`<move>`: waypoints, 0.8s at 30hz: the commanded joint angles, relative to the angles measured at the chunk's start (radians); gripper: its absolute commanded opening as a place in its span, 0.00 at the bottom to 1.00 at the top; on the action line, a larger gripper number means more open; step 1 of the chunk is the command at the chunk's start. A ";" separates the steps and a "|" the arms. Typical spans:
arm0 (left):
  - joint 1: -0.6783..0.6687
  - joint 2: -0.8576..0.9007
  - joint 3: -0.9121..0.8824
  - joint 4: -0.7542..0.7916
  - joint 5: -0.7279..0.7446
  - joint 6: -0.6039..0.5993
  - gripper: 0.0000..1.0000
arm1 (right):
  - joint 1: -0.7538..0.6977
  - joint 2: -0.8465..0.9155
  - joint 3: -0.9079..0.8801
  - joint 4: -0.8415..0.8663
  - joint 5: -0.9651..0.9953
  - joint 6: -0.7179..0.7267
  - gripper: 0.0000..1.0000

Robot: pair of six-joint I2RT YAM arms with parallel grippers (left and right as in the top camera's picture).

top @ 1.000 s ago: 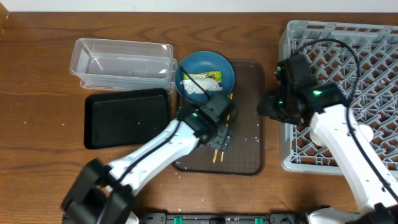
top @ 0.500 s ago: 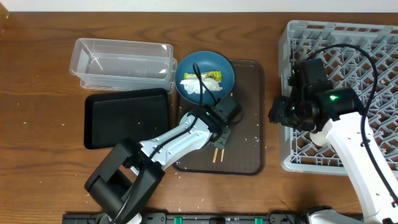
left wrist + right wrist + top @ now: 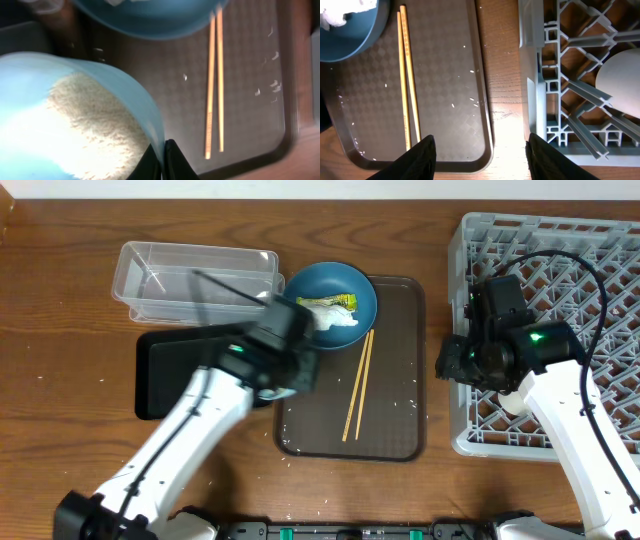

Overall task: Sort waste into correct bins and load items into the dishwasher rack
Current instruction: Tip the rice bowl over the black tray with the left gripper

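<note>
My left gripper [image 3: 162,152] is shut on the rim of the light-blue bowl [image 3: 75,115], which holds white rice; overhead, that gripper [image 3: 293,368] hangs blurred over the brown tray's left edge and hides the bowl. The wooden chopsticks [image 3: 358,385] lie side by side on the brown tray [image 3: 400,430]. At the tray's top the dark-blue dish [image 3: 345,285] carries the white tissue [image 3: 335,323] and the green-and-yellow wrapper [image 3: 335,302]. My right gripper [image 3: 487,160] stands open and empty over the gap between the tray and the grey rack [image 3: 600,260].
The clear tub [image 3: 195,280] and, in front of it, the black tray [image 3: 170,375] sit left of the brown tray. Loose rice grains [image 3: 470,102] dot the brown tray. A white cup [image 3: 620,82] rests in the rack's near corner.
My left gripper shut on the bowl's rim and swung left with it, uncovering the chopsticks. The right arm shifted slightly right a second ago, then held still.
</note>
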 commanded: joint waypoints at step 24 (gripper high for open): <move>0.830 0.386 -0.010 -0.032 1.341 0.404 0.06 | -0.003 -0.010 -0.001 -0.014 0.014 -0.010 0.56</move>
